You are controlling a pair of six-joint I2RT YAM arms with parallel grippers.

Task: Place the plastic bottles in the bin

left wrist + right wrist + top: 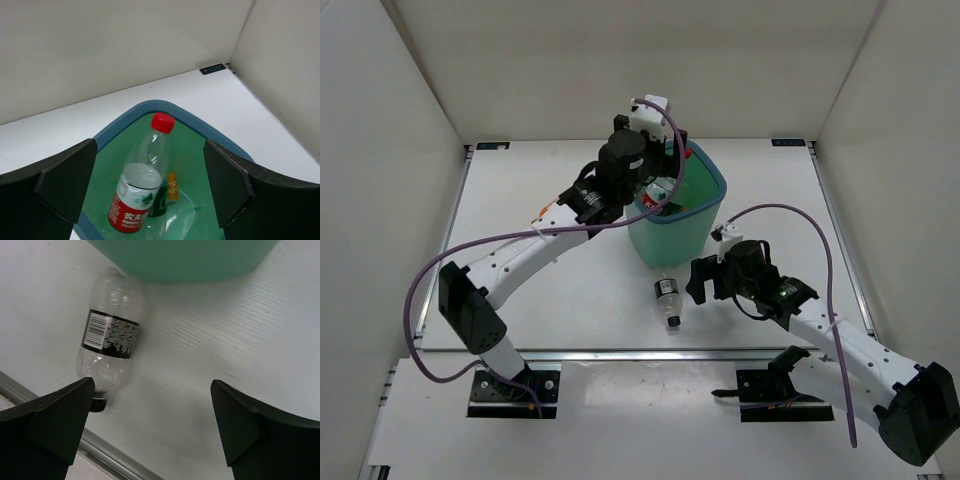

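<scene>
Hovering over the bin (685, 235), left fingers (65, 187) spread, empty, red-capped bottle (140, 185) already inside; right fingers (55, 420) spread toward 1 black-capped bottle (112, 335) lying on tabletop (225, 340), evidently for pickup.

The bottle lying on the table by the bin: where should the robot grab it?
Grip the bottle around its labelled middle, from above, fingers straddling its long sides. It lies flat, base close to the bin, so its ends are awkward.

The left arm (520, 262) and right arm (850, 345) share white links with black joint housings. A purple cable (775, 207) trails along each (the fingers (65, 182) are matte black wedges).
</scene>
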